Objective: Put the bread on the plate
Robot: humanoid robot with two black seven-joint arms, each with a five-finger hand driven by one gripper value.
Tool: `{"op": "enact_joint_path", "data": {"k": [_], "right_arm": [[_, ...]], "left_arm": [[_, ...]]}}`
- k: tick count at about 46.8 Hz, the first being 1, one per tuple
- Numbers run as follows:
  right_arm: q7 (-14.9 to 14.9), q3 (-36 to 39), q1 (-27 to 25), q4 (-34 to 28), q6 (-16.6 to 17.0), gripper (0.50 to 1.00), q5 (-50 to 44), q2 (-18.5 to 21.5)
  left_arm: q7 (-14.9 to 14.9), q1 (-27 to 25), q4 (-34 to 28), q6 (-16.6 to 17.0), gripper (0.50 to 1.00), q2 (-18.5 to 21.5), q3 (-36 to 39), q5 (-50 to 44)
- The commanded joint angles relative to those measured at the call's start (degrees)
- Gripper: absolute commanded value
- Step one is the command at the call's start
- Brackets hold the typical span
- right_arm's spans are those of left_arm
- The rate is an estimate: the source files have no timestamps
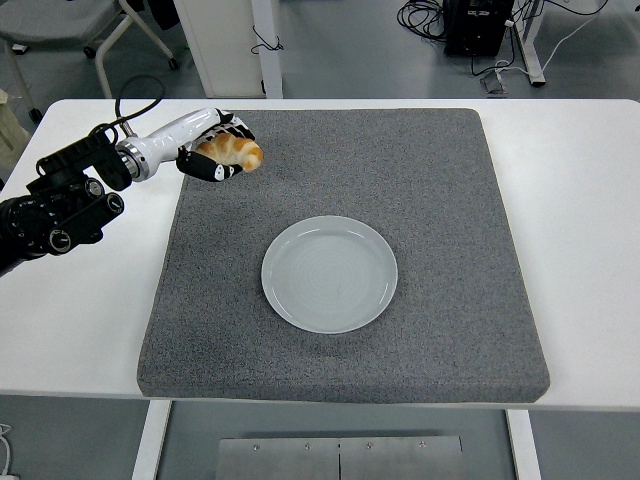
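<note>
One arm only is showing, the left hand (pixel 212 152) curling its fingers around the bread (pixel 231 151) (a golden croissant), gripping it over the far left corner of the grey mat (pixel 440 190). Bread is sitting in the closed fingers, poking out to the hand's right. Plate (pixel 329 273) is lying bare well apart, nearer the table's front and to the hand's right.

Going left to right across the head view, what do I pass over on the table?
Black arm → robot hand → bread in its grip → plate → bare grey mat
</note>
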Motion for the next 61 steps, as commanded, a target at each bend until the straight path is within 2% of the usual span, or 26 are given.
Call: {"op": "enact_joint_path", "data": {"k": [1,21,37,42,61], "right_arm": [[-0.01,0.00,0.00,0.00,-0.01,1.000,0.00,0.00],[-0.01,0.00,0.00,0.00,-0.01,1.000,0.00,0.00],[-0.01,0.00,0.00,0.00,-0.01,1.000,0.00,0.00],[-0.01,0.00,0.00,0.00,-0.01,1.000,0.00,0.00],[-0.01,0.00,0.00,0.00,-0.01,1.000,0.00,0.00]], "left_arm": [[0.05,-1.34,-1.42,-1.32,0.500,1.79,0.02,-0.21],[-0.13,-11.09,-2.13,-6.86,0.500,5.22,0.80,-0.03],[-1.45,-19.80,-3.44,-8.97,0.500,6.10,5.38,-0.03],[-1.62,-21.20,-3.97,-10.11,0.500,6.10,5.29,-0.12],[-1.45,-24.37,-11.35,-10.11,0.500,7.33,5.29,0.23]]}}
